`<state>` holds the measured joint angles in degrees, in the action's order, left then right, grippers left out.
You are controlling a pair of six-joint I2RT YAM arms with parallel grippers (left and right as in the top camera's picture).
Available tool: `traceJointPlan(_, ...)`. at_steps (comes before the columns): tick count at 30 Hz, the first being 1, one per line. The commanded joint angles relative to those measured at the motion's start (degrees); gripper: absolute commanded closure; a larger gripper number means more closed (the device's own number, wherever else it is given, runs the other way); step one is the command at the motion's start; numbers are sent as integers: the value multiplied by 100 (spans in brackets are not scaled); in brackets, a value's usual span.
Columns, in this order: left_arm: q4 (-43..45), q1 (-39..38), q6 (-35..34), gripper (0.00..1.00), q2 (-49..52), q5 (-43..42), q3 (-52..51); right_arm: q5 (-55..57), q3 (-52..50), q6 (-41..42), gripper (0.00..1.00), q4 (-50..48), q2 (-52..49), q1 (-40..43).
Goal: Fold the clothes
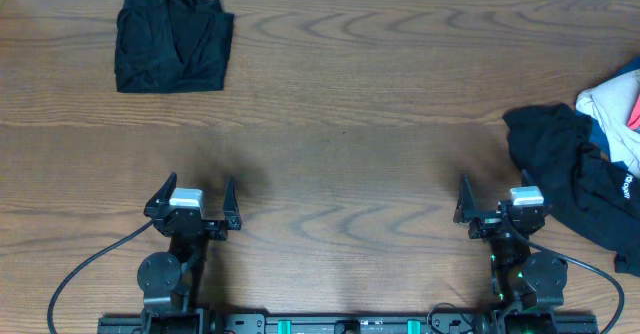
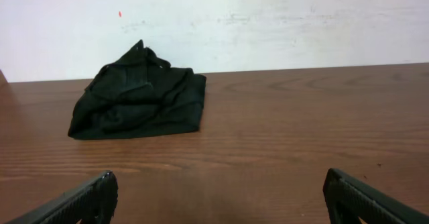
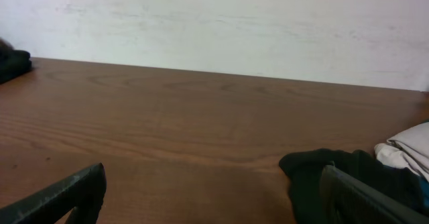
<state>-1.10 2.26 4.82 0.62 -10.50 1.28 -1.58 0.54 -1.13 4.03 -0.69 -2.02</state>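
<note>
Right, both arms sit at the near edge of the table point(image 1: 340, 104); left gripper point(image 1: 199, 190) has its fingers spread wide with only bare wood between them, holding nothing; same in its wrist view point(image 2: 218, 190), both fingertips low in the picture and far apart. Folded black garment point(image 1: 172, 39) lies well ahead of the left fingers, a little to their left, by the far edge; in the left wrist view it point(image 2: 137, 96) is a squarish bundle, bunched up at the top, flat on the wood in front of the white wall point(image 2: 268, 23). Right gripper point(image 1: 500, 200) is also wide open and empty; wrist view point(image 3: 211, 184) shows wood between the tips, with black cloth reaching in by the right finger. Loose pile of clothes point(image 1: 585, 164) lies just beside the right gripper's outer finger, unfolded; black piece point(image 3: 315, 170) nearest that finger, cannot tell if it touches; white piece point(image 3: 410, 147) further out to the right; blue and pinkish bits at the pile's far right edge in the overhead view.
</note>
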Motion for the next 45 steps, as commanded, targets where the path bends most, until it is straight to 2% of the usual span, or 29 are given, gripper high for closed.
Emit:
traceJointPlan(1,-181,31,96,2,-39,-48,-105,28,-22,-87,1,11,31,-46)
traceJointPlan(8,-184,31,96,2,-39,-48,-105,31,-22,-94,1,4,31,-46)
traceJointPlan(10,-181,31,96,2,-39,-48,-105,90,-22,-149,1,-245,31,-42)
traceJointPlan(15,-181,31,96,2,-39,-48,-105,-603,-22,173,1,-975,31,-42)
traceJointPlan(21,-181,31,96,2,-39,-48,-105,-656,-22,190,1,-1777,31,-42)
traceJointPlan(24,-181,31,96,2,-39,-48,-105,-1097,-22,389,1,-2149,31,-42)
traceJointPlan(30,-181,31,94,2,-39,-48,-105,-1237,153,92,1,-2710,11,-42)
traceJointPlan(36,-184,31,96,2,-39,-48,-105,-175,1298,-688,1,-1757,-793,-39)
traceJointPlan(39,-181,31,96,2,-39,-48,-105,514,2262,-994,1,-1145,-1777,-26)
traceJointPlan(45,-181,31,96,2,-39,-48,-105,2017,4557,-1012,1,551,-4301,387)
